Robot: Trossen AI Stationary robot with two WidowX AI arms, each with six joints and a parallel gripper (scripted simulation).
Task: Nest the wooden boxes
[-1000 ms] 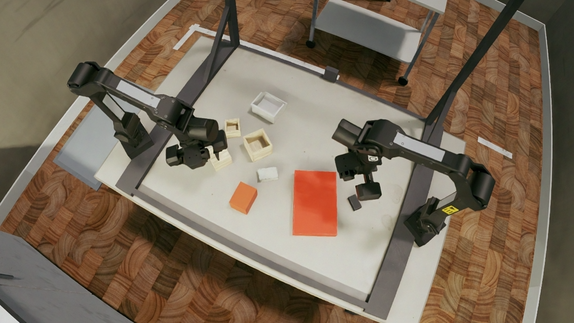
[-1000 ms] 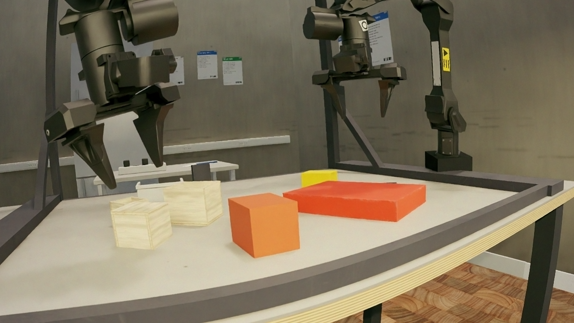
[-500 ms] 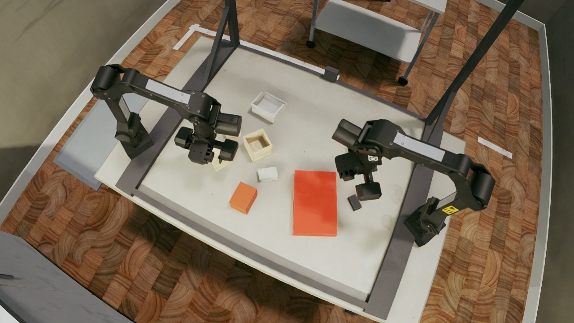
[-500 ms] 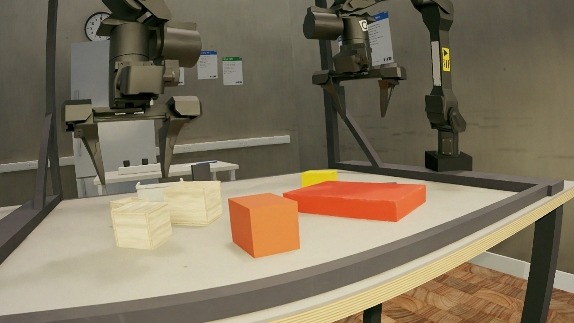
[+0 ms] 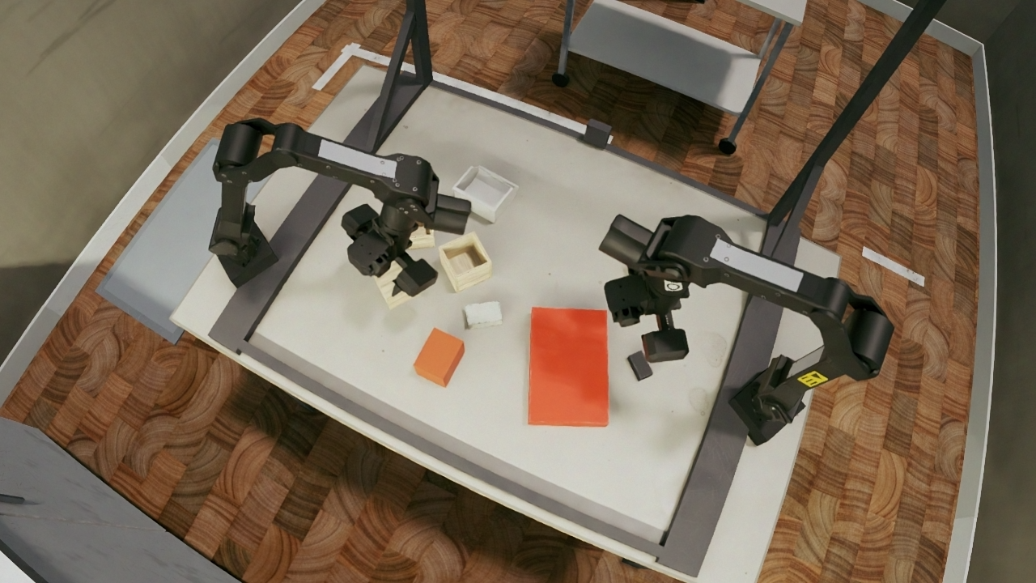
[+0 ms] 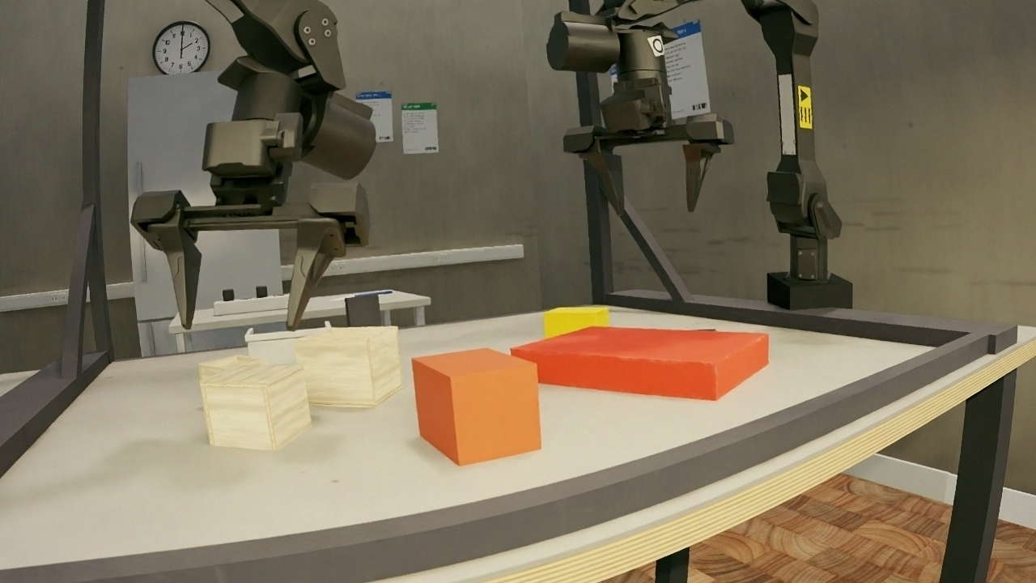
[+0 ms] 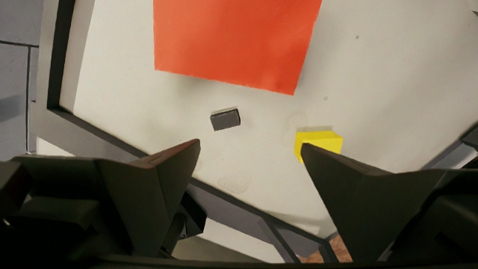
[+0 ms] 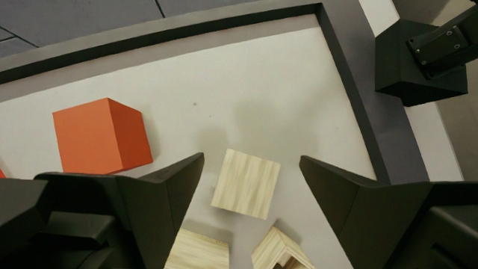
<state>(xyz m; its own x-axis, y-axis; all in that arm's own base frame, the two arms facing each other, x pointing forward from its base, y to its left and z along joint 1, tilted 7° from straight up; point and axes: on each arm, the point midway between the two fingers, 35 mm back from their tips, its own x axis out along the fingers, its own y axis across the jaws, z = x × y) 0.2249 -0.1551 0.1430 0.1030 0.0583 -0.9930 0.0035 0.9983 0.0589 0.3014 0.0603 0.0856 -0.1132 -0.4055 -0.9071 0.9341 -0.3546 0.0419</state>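
Right claw (image 5: 391, 272) (image 6: 240, 327) (image 8: 252, 155): wide, empty | left claw (image 5: 646, 325) (image 6: 655, 210) (image 7: 251, 143): wide, empty | 3 wooden boxes (image 5: 469, 277) (image 6: 337, 369) (image 8: 246, 184): apart, un-nested

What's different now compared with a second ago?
The right gripper has swung toward the middle of the table, over the wooden boxes, and straightened from a slant to point down. Nothing was taken hold of or let go; its jaws are open. The left gripper, the boxes, orange block and red slab stayed put.
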